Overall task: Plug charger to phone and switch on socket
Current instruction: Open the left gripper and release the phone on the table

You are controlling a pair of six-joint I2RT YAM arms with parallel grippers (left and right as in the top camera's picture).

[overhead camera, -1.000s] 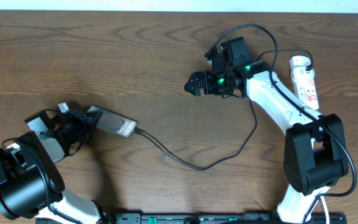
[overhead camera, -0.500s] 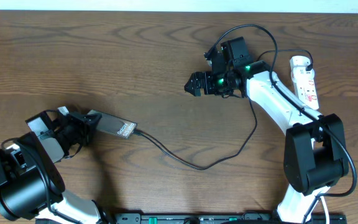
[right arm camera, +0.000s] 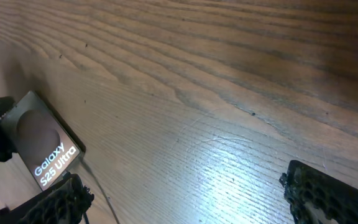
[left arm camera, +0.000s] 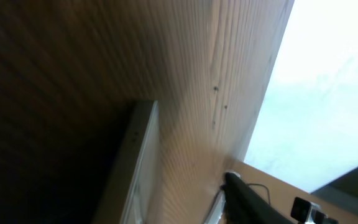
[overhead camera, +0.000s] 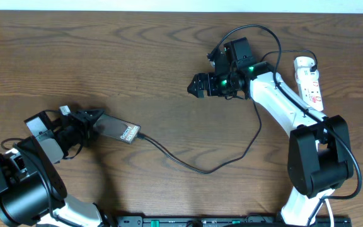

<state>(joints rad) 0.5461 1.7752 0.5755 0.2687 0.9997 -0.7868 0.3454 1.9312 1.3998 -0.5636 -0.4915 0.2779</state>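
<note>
Since one second ago, only my left side has shifted: the left claw (overhead camera: 88, 122) and the phone (overhead camera: 115, 128) sit a little lower on the wooden table (overhead camera: 106, 50), while my right arm has not changed. My left claw is opening at the far end of the phone, whose back reads "Galaxy S25 Ultra" in my right wrist view. The charger cable (overhead camera: 197, 169) meets the phone at its free end and looks plugged in. From there it curves across the table and goes under my right arm, where I cannot follow it.

My right claw (overhead camera: 197, 85) is wide apart with nothing between its fingers (right arm camera: 325, 194), and it points toward the phone. The power strip (overhead camera: 312, 85) lies at the right edge of the table, behind that arm and partly covered by it.

I judge that the switch is what remains. To do it well, I should keep the phone steady so the plug does not pull out. Then I should turn my right claw back to the strip, close the fingers, and press a red switch with one tip without dragging the cable.
</note>
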